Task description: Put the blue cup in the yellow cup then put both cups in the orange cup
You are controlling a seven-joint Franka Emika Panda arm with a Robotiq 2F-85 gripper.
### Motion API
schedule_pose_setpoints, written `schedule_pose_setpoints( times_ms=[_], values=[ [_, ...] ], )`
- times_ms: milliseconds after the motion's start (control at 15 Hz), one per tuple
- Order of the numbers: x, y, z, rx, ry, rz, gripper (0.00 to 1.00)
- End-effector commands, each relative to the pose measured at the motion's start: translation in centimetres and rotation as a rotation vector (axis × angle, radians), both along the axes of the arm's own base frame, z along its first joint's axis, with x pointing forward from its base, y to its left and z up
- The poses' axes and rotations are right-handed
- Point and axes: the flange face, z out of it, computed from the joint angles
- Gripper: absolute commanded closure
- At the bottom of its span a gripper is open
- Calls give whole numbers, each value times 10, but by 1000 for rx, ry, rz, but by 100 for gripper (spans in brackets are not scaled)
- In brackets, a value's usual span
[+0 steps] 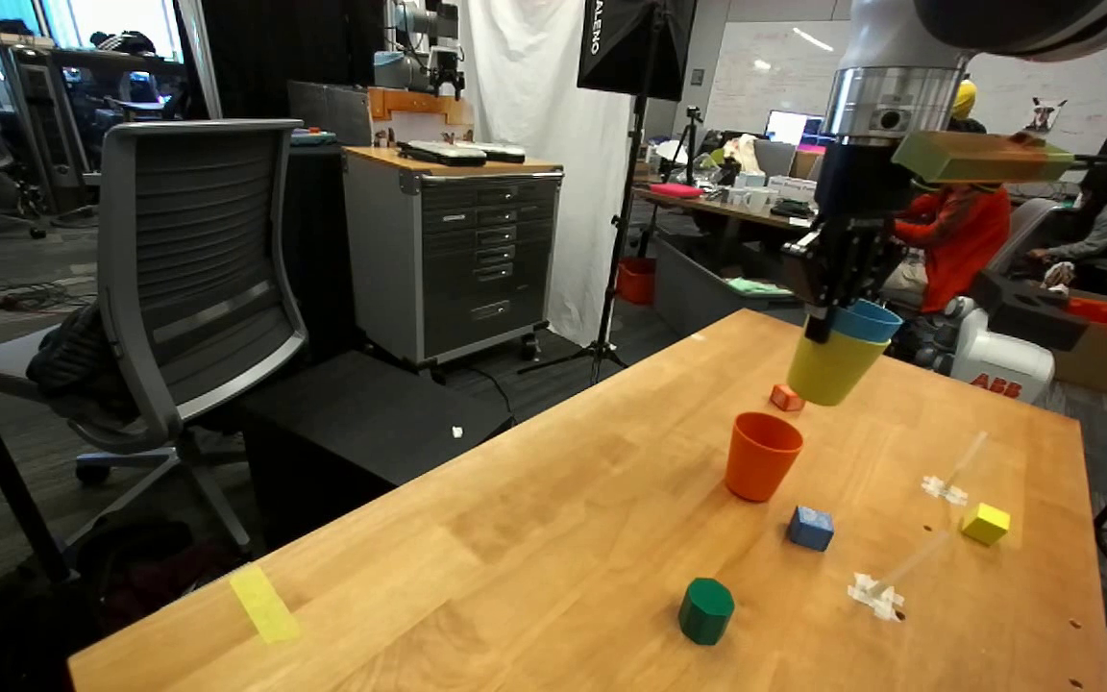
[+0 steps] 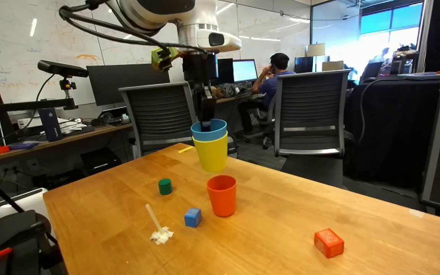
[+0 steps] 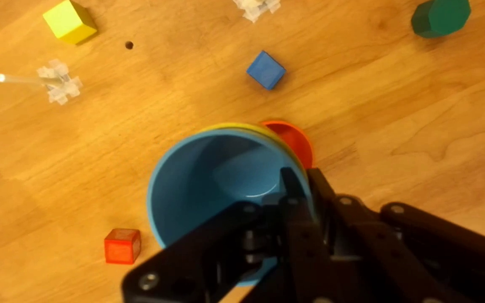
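Tabletop [image 2: 258, 235], blue cup [image 2: 215, 136] inside yellow cup [image 2: 212, 154]

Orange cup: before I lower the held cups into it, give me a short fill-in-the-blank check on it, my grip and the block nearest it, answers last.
The outer cup of the two held ones is coloured ____.
The gripper has one finger inside the blue cup and the other ____ both held cups.
The orange cup stands on the table with its open end facing ____.
The block nearest the orange cup is coloured ____.
Missing words: yellow; outside; up; blue.
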Motion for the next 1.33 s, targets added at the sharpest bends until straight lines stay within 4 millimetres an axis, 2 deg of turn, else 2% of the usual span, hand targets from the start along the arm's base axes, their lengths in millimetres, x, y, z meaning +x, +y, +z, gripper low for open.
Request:
schedule_pose_setpoints(
  times_ms=[0,267,800,1267],
  values=[
    [9,7,7,-29,-54,0,97],
    [15,5,-7,-36,-66,0,97],
    [23,7,-48,-41,3,2,97],
    [32,24,-53,-6,-5,45,97]
  ],
)
